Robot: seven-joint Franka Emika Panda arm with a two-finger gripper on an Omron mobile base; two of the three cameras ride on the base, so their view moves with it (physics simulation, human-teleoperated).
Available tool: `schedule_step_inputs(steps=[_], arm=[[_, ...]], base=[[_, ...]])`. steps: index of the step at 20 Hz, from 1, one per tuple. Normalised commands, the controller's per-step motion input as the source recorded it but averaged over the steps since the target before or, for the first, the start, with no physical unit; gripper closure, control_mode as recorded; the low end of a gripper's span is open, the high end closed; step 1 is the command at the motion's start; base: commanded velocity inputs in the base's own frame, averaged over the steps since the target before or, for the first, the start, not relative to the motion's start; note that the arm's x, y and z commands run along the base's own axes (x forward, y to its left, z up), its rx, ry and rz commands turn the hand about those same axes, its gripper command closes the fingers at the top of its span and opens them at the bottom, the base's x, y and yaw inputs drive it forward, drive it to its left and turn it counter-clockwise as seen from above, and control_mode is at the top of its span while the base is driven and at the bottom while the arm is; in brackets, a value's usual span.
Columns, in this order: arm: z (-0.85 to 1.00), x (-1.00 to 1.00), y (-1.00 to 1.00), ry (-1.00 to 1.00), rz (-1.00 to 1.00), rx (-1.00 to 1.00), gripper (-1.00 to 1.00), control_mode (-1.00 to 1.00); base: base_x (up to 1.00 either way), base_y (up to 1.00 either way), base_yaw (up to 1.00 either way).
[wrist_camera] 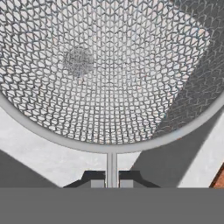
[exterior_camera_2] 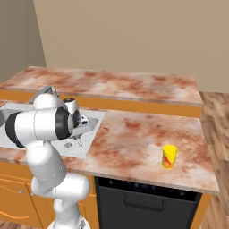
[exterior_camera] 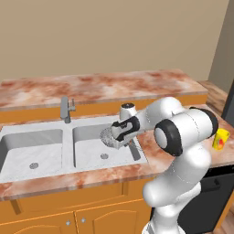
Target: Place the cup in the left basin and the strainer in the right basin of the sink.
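Left base view, left to right: the left basin (exterior_camera: 32, 153) of the sink (exterior_camera: 68, 171) lies bare, its drain hole near the front; a narrow steel divider separates it from the right basin (exterior_camera: 98, 148), and the faucet (exterior_camera: 66, 109) stands on the back rim above that divider. Over the right basin, clear of its floor and near its right wall, hangs the strainer (exterior_camera: 108, 136), mesh bowl toward the left and thin handle running right into the claw (exterior_camera: 121, 135). The claw is closed tight on the strainer's handle (in the hand view the handle passes straight down between the two dark fingertips (wrist_camera: 97, 183), with the mesh (wrist_camera: 109, 65) spread above the basin floor and drain). To the right of the sink's pale rim, the marbled bench (exterior_camera: 151, 155) runs open to its far edge. The cup (exterior_camera: 220, 139) stands upright there, well apart from the sink and close to the bench's right-hand edge; in the right base view the cup (exterior_camera_2: 169, 156) sits near the front edge, with bare surface all round it.
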Motion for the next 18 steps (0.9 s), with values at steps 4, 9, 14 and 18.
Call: schedule_step_inputs(steps=[4, 9, 14, 18], arm=[[-0.27, 0.34, 0.66, -0.06, 0.0, -0.09, 1.0, -1.0], [-0.47, 0.43, 0.35, -0.1, 0.0, -0.04, 1.0, -1.0], [-0.42, 0.49, 0.28, -0.06, 0.01, 0.0, 1.0, -1.0], [-0.21, 0.51, 0.37, -0.02, 0.08, 0.0, 1.0, -1.0]], base=[[0.0, 0.0, 0.0], [0.0, 0.0, 0.0], [0.0, 0.0, 0.0], [0.0, 0.0, 0.0]])
